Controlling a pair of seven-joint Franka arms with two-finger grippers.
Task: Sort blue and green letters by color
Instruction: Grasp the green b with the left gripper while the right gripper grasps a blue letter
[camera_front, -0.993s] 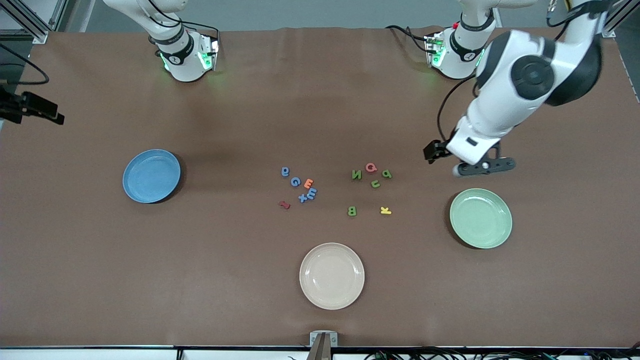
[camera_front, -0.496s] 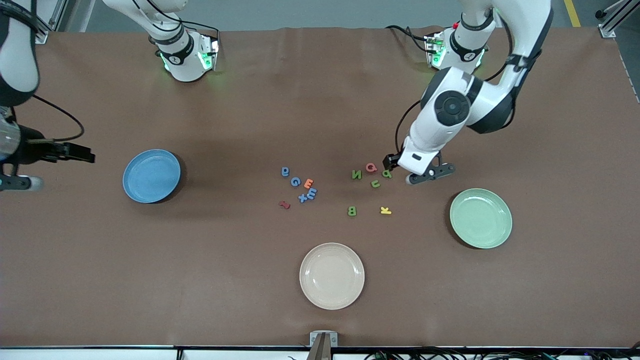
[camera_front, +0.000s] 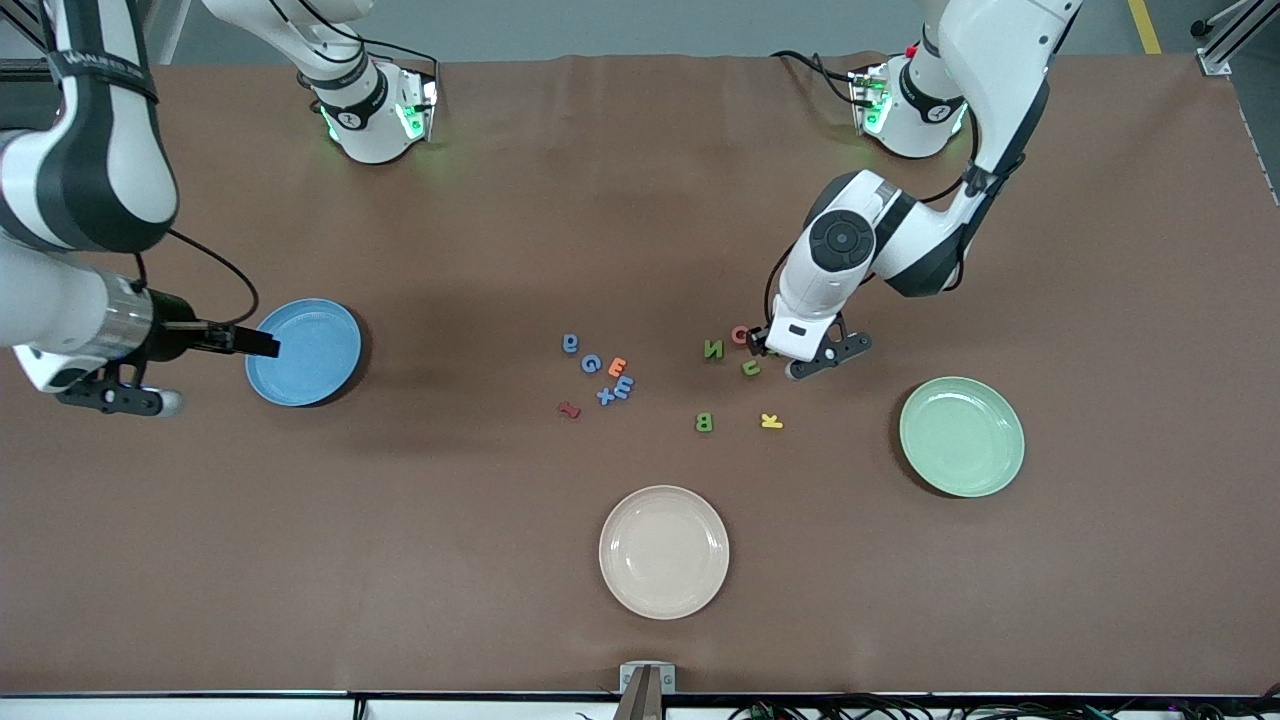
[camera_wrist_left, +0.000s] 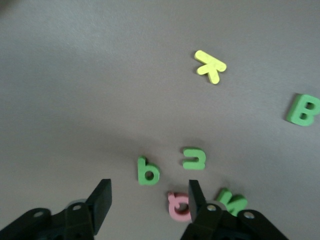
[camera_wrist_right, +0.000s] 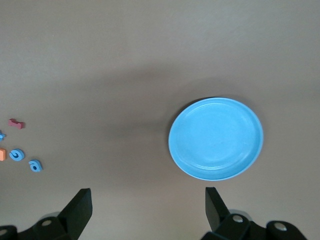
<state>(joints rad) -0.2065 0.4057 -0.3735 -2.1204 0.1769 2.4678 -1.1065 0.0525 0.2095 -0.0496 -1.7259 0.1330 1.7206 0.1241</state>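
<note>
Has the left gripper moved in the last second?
Yes. The left gripper has swung away from the spot above the green plate toward the table's middle, and now hangs over the green letters beside the pink letter.

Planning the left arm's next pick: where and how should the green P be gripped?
Come straight down on the green P: it lies flat, apart from the green U and pink letter. Pinch its straight stem across the width; the left end effector is open.
</note>
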